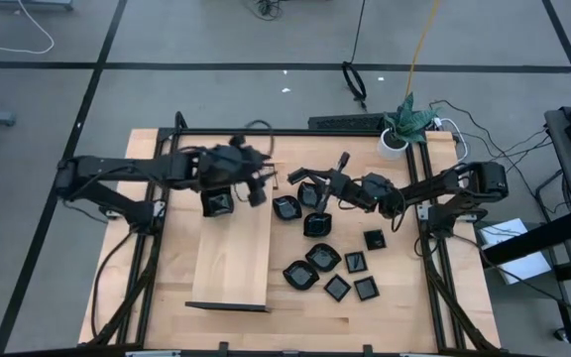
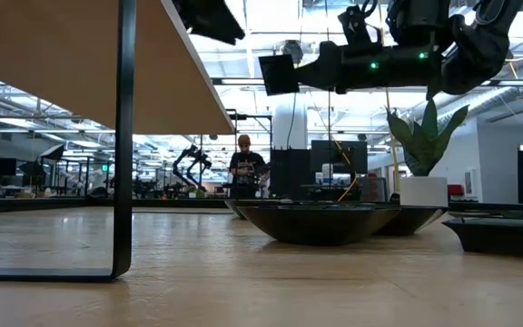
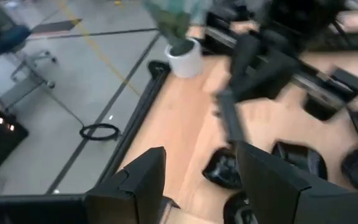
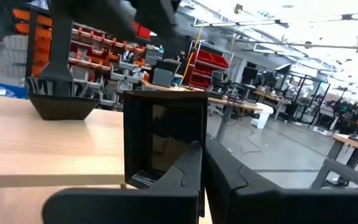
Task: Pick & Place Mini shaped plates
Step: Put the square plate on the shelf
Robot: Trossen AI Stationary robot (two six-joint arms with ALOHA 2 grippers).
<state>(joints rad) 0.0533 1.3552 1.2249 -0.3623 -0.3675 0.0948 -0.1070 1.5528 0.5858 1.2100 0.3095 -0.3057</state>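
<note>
Dark fingers of the right gripper (image 4: 199, 163) fill the bottom of the right wrist view, pressed together on the lower edge of a square plate (image 4: 165, 144) that stands upright in front of them. Beyond it a second plate (image 4: 62, 102) rests on top of the wooden board (image 4: 48, 146), with part of the other arm hanging over it.

Left wrist view: the left gripper (image 3: 201, 152) has its fingers (image 3: 146, 182) spread apart with nothing between them. Past them several mini shaped plates (image 3: 300, 158) lie on the table (image 3: 185, 124), and a white plant pot (image 3: 184, 56) stands at the table's edge.

High view: the left gripper (image 1: 258, 188) hovers over the far end of the wooden board (image 1: 231, 253), just beside the plate on the board (image 1: 218, 203). The right gripper (image 1: 317, 193) is off the board's right side, above the loose mini shaped plates (image 1: 323, 256), which are scattered on the table (image 1: 167, 288) to the right of the board.

Low view: the board's underside (image 2: 62, 54) shows raised on a black leg (image 2: 123, 136). To the right of the board the square plate (image 2: 280, 73) is held high in the air at the end of the right arm. Below it, wide dark plates (image 2: 316, 222) sit on the table (image 2: 243, 282). A person (image 2: 245, 168) stands far off in the room behind.
</note>
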